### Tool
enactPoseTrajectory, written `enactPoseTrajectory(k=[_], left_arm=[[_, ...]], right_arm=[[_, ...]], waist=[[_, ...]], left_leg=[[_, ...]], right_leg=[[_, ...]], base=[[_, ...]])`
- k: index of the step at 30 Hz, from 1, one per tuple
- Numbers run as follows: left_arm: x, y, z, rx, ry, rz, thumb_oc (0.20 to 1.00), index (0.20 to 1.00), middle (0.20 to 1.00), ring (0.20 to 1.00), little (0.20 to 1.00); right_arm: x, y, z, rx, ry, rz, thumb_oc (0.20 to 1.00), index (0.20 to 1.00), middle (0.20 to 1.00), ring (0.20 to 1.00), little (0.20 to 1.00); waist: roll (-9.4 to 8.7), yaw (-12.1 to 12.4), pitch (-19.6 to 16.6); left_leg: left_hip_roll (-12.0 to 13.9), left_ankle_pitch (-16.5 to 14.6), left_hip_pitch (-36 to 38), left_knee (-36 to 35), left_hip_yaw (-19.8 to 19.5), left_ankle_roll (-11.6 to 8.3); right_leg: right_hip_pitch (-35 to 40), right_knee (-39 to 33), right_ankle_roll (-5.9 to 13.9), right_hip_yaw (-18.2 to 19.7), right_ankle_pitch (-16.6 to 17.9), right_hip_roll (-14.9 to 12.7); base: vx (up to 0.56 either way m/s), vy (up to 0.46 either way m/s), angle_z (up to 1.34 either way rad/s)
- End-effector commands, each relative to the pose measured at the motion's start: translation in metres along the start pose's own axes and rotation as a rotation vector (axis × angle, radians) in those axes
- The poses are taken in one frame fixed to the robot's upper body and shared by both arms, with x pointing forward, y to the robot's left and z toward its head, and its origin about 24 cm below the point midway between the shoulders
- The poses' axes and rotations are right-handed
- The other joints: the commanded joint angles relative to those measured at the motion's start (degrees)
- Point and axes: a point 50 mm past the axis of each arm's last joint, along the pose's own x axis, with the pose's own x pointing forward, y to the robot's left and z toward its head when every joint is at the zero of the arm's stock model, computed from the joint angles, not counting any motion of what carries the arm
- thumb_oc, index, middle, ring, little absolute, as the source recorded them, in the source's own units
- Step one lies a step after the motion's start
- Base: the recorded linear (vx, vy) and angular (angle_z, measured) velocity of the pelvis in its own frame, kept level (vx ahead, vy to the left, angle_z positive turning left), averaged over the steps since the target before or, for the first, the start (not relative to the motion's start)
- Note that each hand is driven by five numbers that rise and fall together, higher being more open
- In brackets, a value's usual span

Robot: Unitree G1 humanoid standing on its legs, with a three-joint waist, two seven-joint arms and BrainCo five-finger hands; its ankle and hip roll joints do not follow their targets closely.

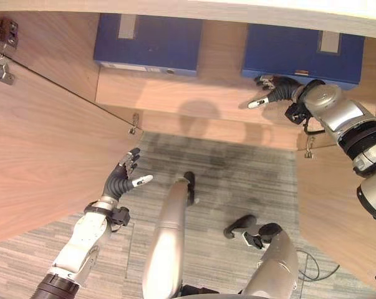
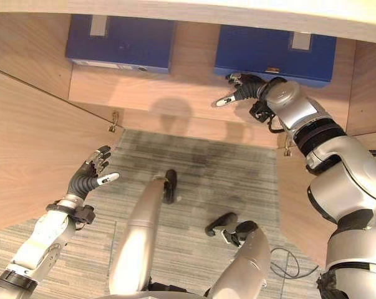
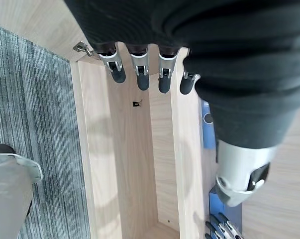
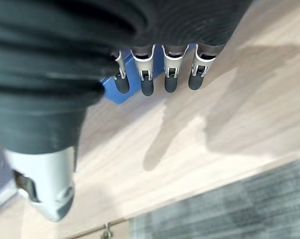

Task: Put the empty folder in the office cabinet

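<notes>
While both cabinet doors [image 1: 44, 143] stand swung wide, two blue folders lie flat on the cabinet shelf [image 1: 194, 93]: the left folder [image 1: 149, 43] and the right folder [image 1: 303, 53], well apart. Grey carpet [image 1: 237, 187] spreads below. The right hand [image 1: 276, 88] hovers just at the right folder's front edge (fingers relaxed, gripping nothing). The left hand [image 1: 124, 175] hangs spread and empty near the left door.

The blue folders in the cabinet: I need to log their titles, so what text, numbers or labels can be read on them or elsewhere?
None can be read.
Left blue lever-arch folder: grey spine label, blank or too blurred.
Right blue lever-arch folder: grey label likewise; small orange mark at its edge, unreadable.
</notes>
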Motion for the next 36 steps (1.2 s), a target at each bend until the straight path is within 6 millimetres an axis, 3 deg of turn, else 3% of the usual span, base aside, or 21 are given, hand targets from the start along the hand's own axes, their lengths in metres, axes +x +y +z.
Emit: enactPoseTrajectory(k=[1, 2, 4, 7, 9, 13, 17, 19, 20, 22, 23, 24, 25, 28, 29, 32, 33, 34, 36], left_arm=[[-0.001, 0.009, 0.017, 0.051, -0.082, 0.011, 1.000, 1.000, 1.000, 1.000, 1.000], [0.001, 0.008, 0.017, 0.050, -0.078, 0.009, 1.000, 1.000, 1.000, 1.000, 1.000], [0.002, 0.008, 0.017, 0.052, -0.079, 0.007, 1.000, 1.000, 1.000, 1.000, 1.000], [0.007, 0.006, 0.018, 0.064, -0.073, -0.005, 1.000, 1.000, 1.000, 1.000, 1.000], [0.018, -0.001, 0.013, 0.076, -0.040, -0.061, 1.000, 1.000, 1.000, 1.000, 1.000], [0.020, -0.002, -0.021, 0.121, 0.128, -0.086, 1.000, 1.000, 1.000, 1.000, 1.000], [0.010, 0.000, -0.067, 0.145, 0.346, -0.075, 1.000, 1.000, 1.000, 1.000, 1.000], [-0.002, -0.002, -0.094, 0.174, 0.473, -0.089, 1.000, 1.000, 1.000, 1.000, 1.000], [-0.002, -0.002, -0.094, 0.174, 0.474, -0.090, 1.000, 1.000, 1.000, 1.000, 1.000], [-0.019, -0.008, -0.125, 0.166, 0.622, -0.086, 1.000, 1.000, 1.000, 1.000, 1.000], [-0.020, -0.009, -0.125, 0.165, 0.622, -0.087, 1.000, 1.000, 1.000, 1.000, 1.000], [-0.034, -0.014, -0.146, 0.136, 0.734, -0.061, 1.000, 1.000, 1.000, 1.000, 1.000], [-0.034, -0.015, -0.147, 0.135, 0.735, -0.062, 1.000, 1.000, 1.000, 1.000, 1.000], [-0.060, -0.025, -0.174, 0.067, 0.885, -0.004, 1.000, 1.000, 1.000, 1.000, 1.000], [-0.078, -0.028, -0.191, 0.048, 0.997, 0.057, 1.000, 1.000, 1.000, 1.000, 1.000], [-0.095, -0.028, -0.202, 0.038, 1.088, 0.112, 1.000, 1.000, 1.000, 1.000, 1.000], [-0.111, -0.029, -0.209, 0.041, 1.163, 0.137, 1.000, 1.000, 1.000, 1.000, 1.000], [-0.111, -0.029, -0.209, 0.041, 1.163, 0.136, 1.000, 1.000, 1.000, 1.000, 1.000], [-0.123, -0.032, -0.214, 0.065, 1.210, 0.129, 1.000, 1.000, 1.000, 1.000, 1.000]], right_arm=[[-0.001, -0.008, -0.005, -0.093, 0.062, -0.013, 1.000, 1.000, 1.000, 1.000, 1.000], [0.002, -0.004, -0.017, -0.188, 0.147, -0.016, 1.000, 1.000, 1.000, 1.000, 1.000], [0.004, 0.000, -0.023, -0.236, 0.186, -0.017, 1.000, 1.000, 1.000, 1.000, 1.000], [0.017, 0.036, -0.044, -0.268, 0.264, 0.047, 1.000, 1.000, 1.000, 1.000, 1.000], [0.026, 0.116, -0.081, -0.149, 0.360, 0.212, 1.000, 1.000, 1.000, 1.000, 1.000], [0.021, 0.206, -0.097, -0.074, 0.416, 0.405, 1.000, 1.000, 1.000, 1.000, 1.000], [0.006, 0.265, -0.106, 0.015, 0.459, 0.528, 1.000, 1.000, 1.000, 1.000, 1.000], [-0.002, 0.289, -0.109, 0.066, 0.467, 0.580, 1.000, 1.000, 1.000, 1.000, 1.000], [-0.003, 0.289, -0.109, 0.066, 0.468, 0.581, 1.000, 1.000, 1.000, 1.000, 1.000], [-0.013, 0.306, -0.118, 0.114, 0.492, 0.605, 1.000, 1.000, 1.000, 1.000, 1.000], [-0.013, 0.306, -0.118, 0.113, 0.493, 0.605, 1.000, 1.000, 1.000, 1.000, 1.000], [-0.024, 0.319, -0.128, 0.142, 0.531, 0.625, 1.000, 1.000, 1.000, 1.000, 1.000], [-0.024, 0.319, -0.129, 0.141, 0.532, 0.625, 1.000, 1.000, 1.000, 1.000, 1.000], [-0.038, 0.332, -0.140, 0.212, 0.552, 0.619, 1.000, 1.000, 1.000, 1.000, 1.000], [-0.049, 0.338, -0.152, 0.345, 0.570, 0.547, 1.000, 1.000, 1.000, 1.000, 1.000], [-0.065, 0.347, -0.166, 0.456, 0.613, 0.480, 1.000, 1.000, 1.000, 1.000, 1.000], [-0.084, 0.349, -0.189, 0.531, 0.698, 0.413, 1.000, 1.000, 1.000, 1.000, 1.000], [-0.085, 0.349, -0.189, 0.531, 0.699, 0.413, 1.000, 1.000, 1.000, 1.000, 1.000], [-0.108, 0.354, -0.210, 0.581, 0.793, 0.379, 1.000, 1.000, 1.000, 1.000, 1.000]], waist=[[-0.95, 1.82, -1.10], [-1.13, 1.88, -1.11], [-1.26, 1.89, -1.08], [-1.67, 1.89, -1.21], [-2.30, 1.20, -3.21], [-3.36, -0.05, -5.13], [-4.17, -1.70, -7.94], [-5.03, -3.07, -11.14], [-5.00, -2.98, -11.10], [-5.32, -4.46, -14.10], [-5.25, -4.39, -14.11], [-5.40, -5.00, -15.98], [-5.31, -4.95, -15.98], [-5.50, -6.13, -18.43], [-5.19, -7.42, -19.78], [-4.79, -9.37, -21.01], [-4.31, -11.22, -21.90], [-4.26, -11.14, -21.93], [-3.66, -12.42, -22.60]], left_leg=[[7.62, -2.91, 3.22, -1.50, -2.31, -6.72], [7.52, -2.19, 4.18, -3.09, -2.05, -6.72], [7.36, -1.64, 5.11, -4.41, -1.80, -6.71], [6.78, 0.95, 8.84, -10.17, -0.98, -7.08], [5.81, 4.98, 16.08, -19.49, 0.46, -7.35], [4.83, 8.52, 25.63, -29.53, 2.53, -7.65], [4.69, 12.70, 34.20, -39.17, 4.98, -7.85], [5.16, 16.39, 40.38, -47.54, 7.21, -8.71], [5.14, 16.63, 40.79, -48.01, 7.35, -8.76], [5.83, 19.13, 45.01, -52.97, 9.02, -9.26], [5.83, 19.29, 45.27, -53.28, 9.13, -9.30], [6.23, 20.35, 47.34, -55.40, 9.90, -9.78], [6.26, 20.48, 47.55, -55.64, 9.96, -9.84], [7.33, 21.34, 49.83, -56.94, 11.09, -10.31], [8.27, 21.95, 51.47, -57.40, 12.24, -10.79], [9.25, 22.41, 53.12, -58.14, 13.79, -11.13], [10.49, 23.26, 53.97, -58.28, 15.37, -11.82], [10.54, 23.25, 54.00, -58.28, 15.42, -11.85], [11.34, 23.41, 54.85, -58.38, 16.57, -12.22]], right_leg=[[3.51, -8.47, 7.45, 3.45, 10.44, -2.56], [4.20, -10.05, 7.78, 2.99, 11.34, -2.21], [5.00, -11.36, 7.97, 2.56, 12.05, -1.75], [8.16, -17.46, 9.00, 1.17, 14.96, 0.73], [14.26, -27.83, 9.25, 0.21, 19.26, 5.39], [21.57, -39.25, 9.43, 0.55, 23.74, 9.67], [27.40, -50.09, 9.79, 1.31, 27.72, 13.74], [31.54, -58.64, 10.07, 2.16, 30.18, 17.15], [31.79, -58.96, 10.05, 2.21, 30.36, 17.26], [34.32, -63.07, 9.66, 3.35, 31.02, 19.48], [34.45, -63.23, 9.64, 3.41, 31.09, 19.56], [35.90, -64.98, 9.24, 3.68, 30.91, 20.90], [36.04, -65.16, 9.21, 3.69, 30.98, 21.01], [37.58, -67.18, 8.57, 4.59, 30.30, 23.19], [38.12, -67.27, 7.92, 5.80, 29.43, 24.50], [38.61, -67.33, 7.40, 6.99, 28.51, 25.82], [38.69, -67.33, 6.88, 7.91, 27.66, 27.11], [38.68, -67.33, 6.86, 7.96, 27.64, 27.15], [39.04, -67.33, 6.42, 8.56, 26.74, 28.03]], base=[[0.00, 0.000, 0.00], [0.00, 0.000, 0.00], [-0.01, -0.009, -0.02], [-0.04, -0.046, -0.10], [-0.03, -0.060, -0.09], [0.01, -0.024, -0.34], [0.01, -0.046, -0.40], [0.05, -0.103, -0.58], [0.05, -0.120, -0.58], [0.01, -0.097, -0.39], [0.00, -0.089, -0.27], [0.00, -0.063, -0.20], [0.01, -0.089, -0.16], [0.01, -0.105, -0.06], [0.01, -0.092, -0.06], [0.01, -0.089, -0.38], [0.00, -0.104, -0.32], [0.02, -0.091, -0.27], [0.03, -0.071, -0.29]])
